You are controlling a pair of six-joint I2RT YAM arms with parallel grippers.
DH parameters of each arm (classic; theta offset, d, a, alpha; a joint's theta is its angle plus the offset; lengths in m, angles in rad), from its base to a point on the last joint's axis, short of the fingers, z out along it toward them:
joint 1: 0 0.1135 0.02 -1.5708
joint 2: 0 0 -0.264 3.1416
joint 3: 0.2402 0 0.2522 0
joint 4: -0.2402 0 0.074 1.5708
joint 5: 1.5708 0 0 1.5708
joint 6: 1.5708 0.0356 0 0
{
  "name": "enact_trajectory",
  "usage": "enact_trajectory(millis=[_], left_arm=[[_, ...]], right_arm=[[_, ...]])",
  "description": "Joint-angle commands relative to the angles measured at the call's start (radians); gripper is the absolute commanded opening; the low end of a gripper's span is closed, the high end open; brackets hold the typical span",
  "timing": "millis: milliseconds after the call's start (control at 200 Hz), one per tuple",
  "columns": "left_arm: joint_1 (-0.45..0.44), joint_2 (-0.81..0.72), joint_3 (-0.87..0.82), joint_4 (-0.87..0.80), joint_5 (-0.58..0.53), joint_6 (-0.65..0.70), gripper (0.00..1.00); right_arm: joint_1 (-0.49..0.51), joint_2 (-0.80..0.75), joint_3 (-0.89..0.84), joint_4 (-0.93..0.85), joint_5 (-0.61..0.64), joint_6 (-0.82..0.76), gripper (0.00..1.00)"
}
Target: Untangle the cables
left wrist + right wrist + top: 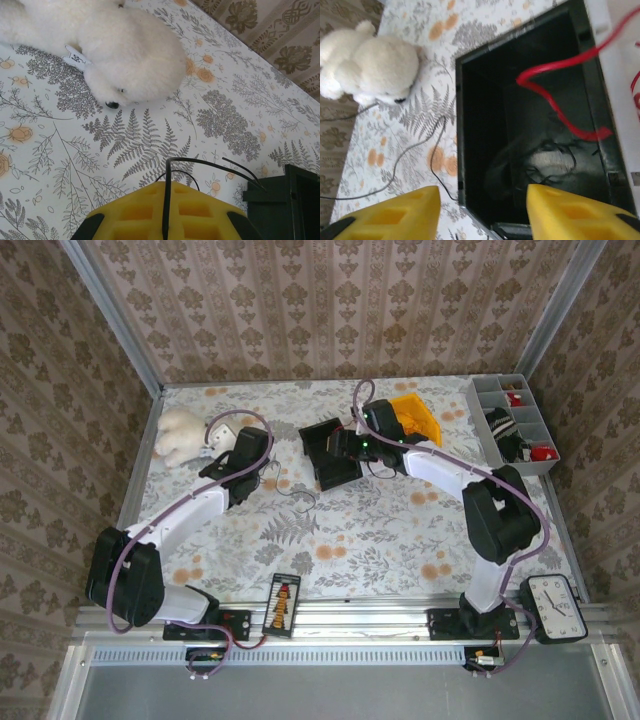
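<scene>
A thin black cable point(210, 164) runs up between the yellow fingers of my left gripper point(167, 189), which is shut on it; the strand arcs right toward a black box point(292, 200). On the table this cable point(296, 497) loops beside the left gripper point(264, 474). My right gripper point(482, 200) stands open above the black box point(470, 125). Inside the box a red cable point(555, 97) curls over a small knot of dark strands point(550, 160). From above, the right gripper point(338, 445) hangs over the box point(335, 472).
A white plush toy point(180, 434) lies at the back left, close to the left arm. An orange object point(418, 418) and a grey compartment tray point(515, 425) sit at the back right. A clock point(553, 607) and a small abacus point(283, 605) rest at the near edge.
</scene>
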Motion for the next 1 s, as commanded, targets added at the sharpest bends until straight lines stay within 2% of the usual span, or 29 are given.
enact_trajectory(millis=[0, 195, 315, 405, 505, 600, 695, 810, 995], left_arm=[[-0.004, 0.007, -0.012, -0.02, 0.013, -0.029, 0.0], [-0.013, 0.041, 0.001, -0.012, 0.042, -0.028, 0.0], [-0.013, 0.073, 0.018, -0.009, 0.09, 0.02, 0.0], [0.001, 0.11, 0.045, -0.016, 0.19, 0.122, 0.0], [0.034, 0.18, 0.092, -0.078, 0.35, 0.234, 0.0], [0.043, 0.249, 0.134, -0.156, 0.398, 0.279, 0.0], [0.041, 0.299, 0.148, -0.152, 0.423, 0.294, 0.07], [0.033, 0.346, 0.167, -0.128, 0.42, 0.306, 0.36], [0.025, 0.422, 0.207, -0.127, 0.396, 0.316, 0.41]], right_arm=[[0.01, -0.019, 0.01, -0.015, -0.031, -0.009, 0.52], [0.01, -0.096, -0.055, -0.003, 0.044, -0.031, 0.53], [0.018, -0.109, -0.068, -0.045, 0.059, -0.073, 0.53], [0.03, -0.122, -0.092, -0.076, 0.09, -0.098, 0.53], [0.03, -0.15, -0.14, -0.057, 0.116, -0.094, 0.53], [0.03, -0.164, -0.153, -0.062, 0.128, -0.107, 0.52], [0.03, -0.168, -0.161, -0.057, 0.131, -0.107, 0.52], [0.031, -0.166, -0.161, -0.05, 0.123, -0.106, 0.51], [0.03, -0.168, -0.168, -0.053, 0.121, -0.107, 0.5]])
